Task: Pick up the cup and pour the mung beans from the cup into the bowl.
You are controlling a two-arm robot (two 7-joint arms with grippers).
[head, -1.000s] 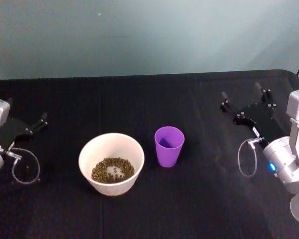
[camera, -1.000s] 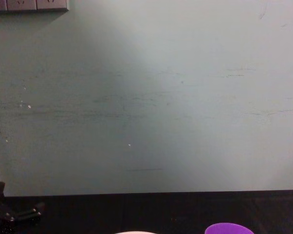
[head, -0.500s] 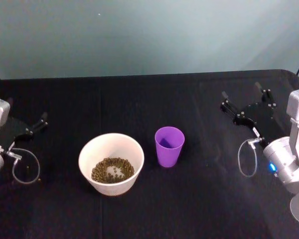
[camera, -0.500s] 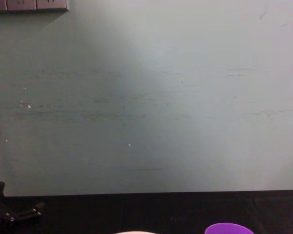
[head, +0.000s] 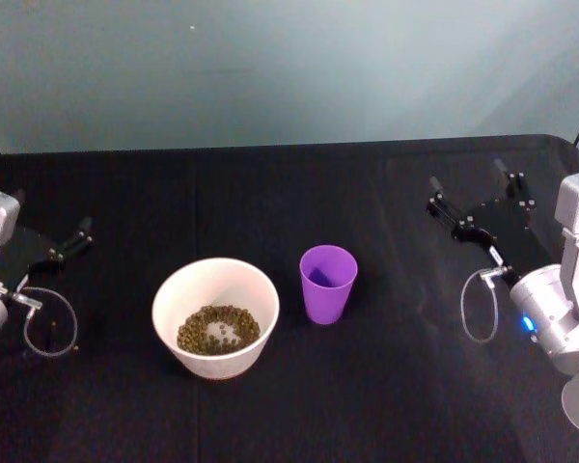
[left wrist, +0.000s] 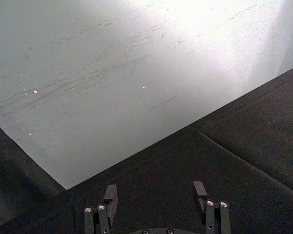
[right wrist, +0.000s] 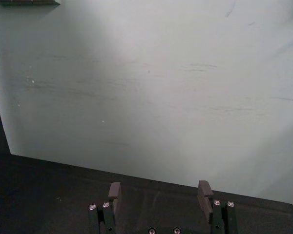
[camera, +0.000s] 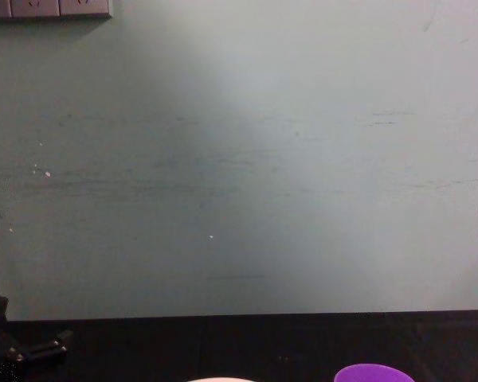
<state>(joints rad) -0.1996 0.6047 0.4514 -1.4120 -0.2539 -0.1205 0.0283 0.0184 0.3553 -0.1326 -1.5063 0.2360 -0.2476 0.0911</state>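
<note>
Head view: the cup is seen standing upright on the black desk, near the middle and just to the right of the bowl, with a narrow gap of cloth between the two. The cup's mouth is turned upward and its inside is seen as plain purple. The mung beans are seen lying in the bottom of the bowl as a brownish-olive heap, with the pale inner wall left bare above them.

The right gripper is held over the desk's right side, well apart from the cup, with its two fingers spread and nothing between them. In the right wrist view the same gripper is seen with a clear gap between its dark pads, above black cloth and facing the grey-green wall.

The left gripper is parked at the desk's left edge, well apart from the bowl. In the left wrist view its fingers are seen parted and nothing is held between them; the left gripper is pointed toward the wall over bare black cloth.

In the chest view, the cup's purple rim and a sliver of the bowl's pale rim are seen at the bottom edge, with the wall behind.
</note>
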